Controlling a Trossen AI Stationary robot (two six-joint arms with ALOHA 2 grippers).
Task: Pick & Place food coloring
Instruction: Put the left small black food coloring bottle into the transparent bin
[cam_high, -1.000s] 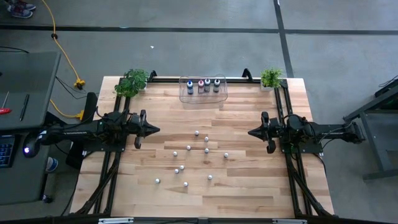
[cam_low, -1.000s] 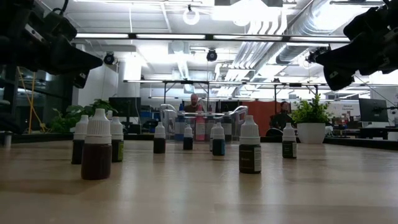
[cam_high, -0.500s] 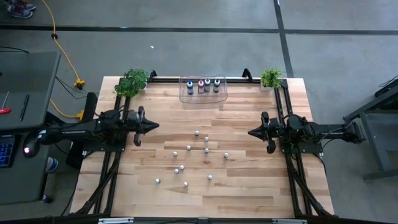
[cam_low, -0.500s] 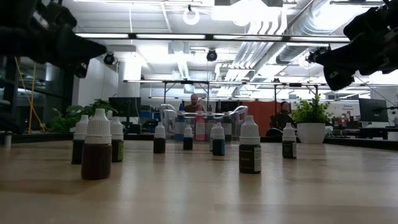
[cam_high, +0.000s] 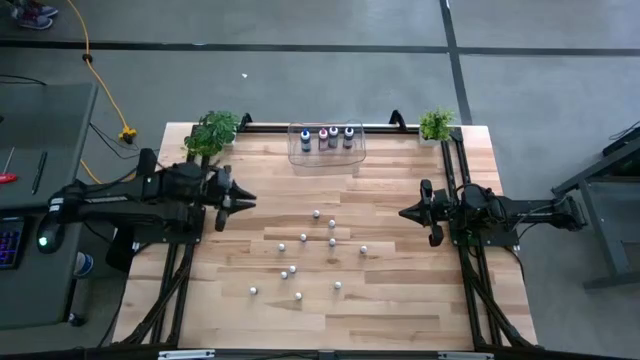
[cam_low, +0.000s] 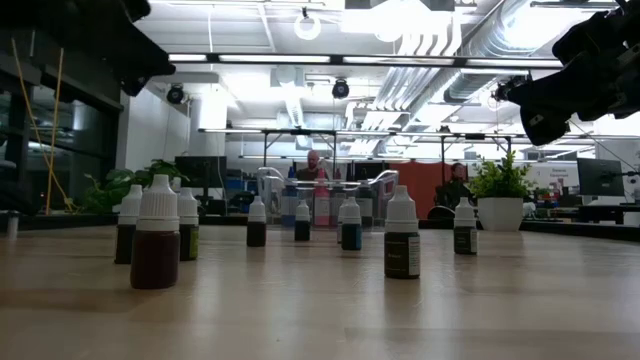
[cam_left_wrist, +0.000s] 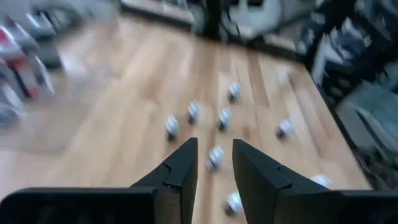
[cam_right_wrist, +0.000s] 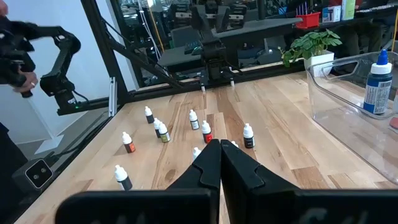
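- We can read no brand or writing: the small dropper bottles (cam_low: 402, 237) carry dark labels, but the print is too small to make out.
- The food coloring sits in two groups — about ten small white-capped bottles (cam_high: 318, 250) scattered upright across the middle of the worktop (cam_high: 400, 310), and four larger bottles (cam_high: 328, 137) standing in a clear plastic bin (cam_high: 296, 152) at the far edge, between two potted plants (cam_high: 212, 131).
- The left claw (cam_high: 243, 201) hangs over the left part of the worktop, left of the scattered bottles; its fingers (cam_left_wrist: 180, 171) stand a little apart with nothing between them.
- The right claw (cam_high: 405, 213) hangs over the right side, fingers pressed together and holding nothing.
- Compared with a second ago, the left arm has swung slightly toward the far side and its claw, then closed, has parted — in the low view it has risen almost out of sight.
- The right arm and every bottle are as they were.
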